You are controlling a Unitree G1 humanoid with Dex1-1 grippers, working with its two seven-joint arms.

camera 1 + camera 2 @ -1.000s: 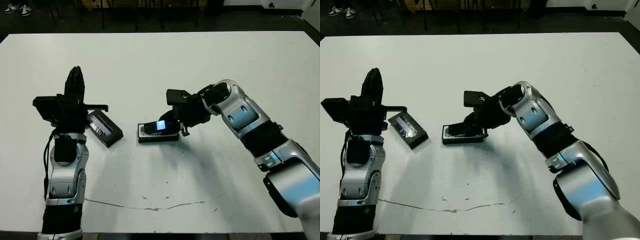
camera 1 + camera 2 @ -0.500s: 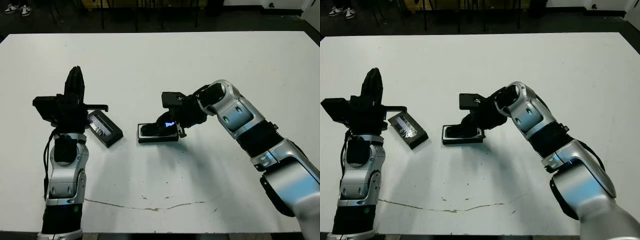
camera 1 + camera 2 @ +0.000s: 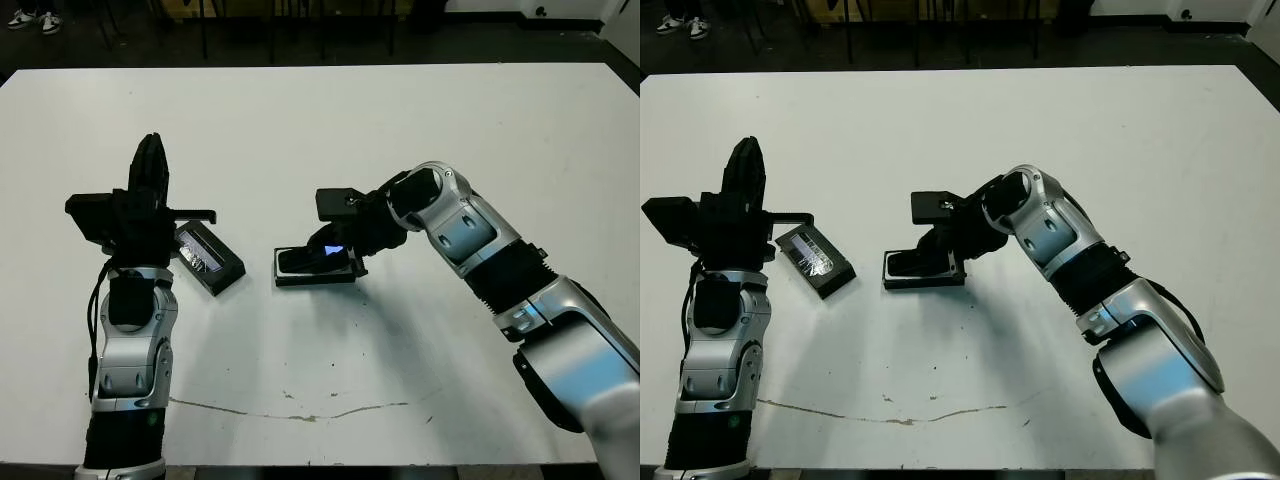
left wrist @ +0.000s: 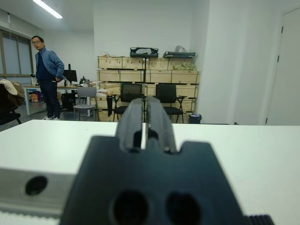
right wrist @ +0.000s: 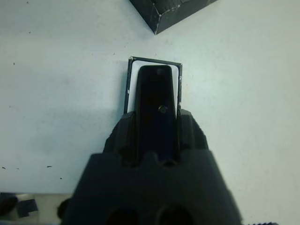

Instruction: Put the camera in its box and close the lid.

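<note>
The box (image 3: 316, 280), a shallow black tray with a white lining (image 5: 132, 77), lies at the table's middle. My right gripper (image 3: 336, 252) reaches over it from the right, shut on the camera (image 5: 154, 105). The slim black bar lies lengthwise inside the tray between my fingers (image 5: 123, 136). The lid (image 3: 210, 260), black with a silvery strip, rests flat to the left of the box; its corner (image 5: 173, 11) shows in the right wrist view. My left gripper (image 3: 150, 165) stands raised beside the lid, pointing up, its fingers (image 4: 133, 122) shut on nothing.
A thin brown scuff line (image 3: 300, 412) runs along the table near its front edge. Beyond the table's far side, a person (image 4: 47, 70) stands by desks, chairs and stacked crates (image 4: 150, 77).
My right gripper has shifted left and lower, bringing the camera down from a tilt to lie along the inside of the box. The left arm and lid have not moved.
</note>
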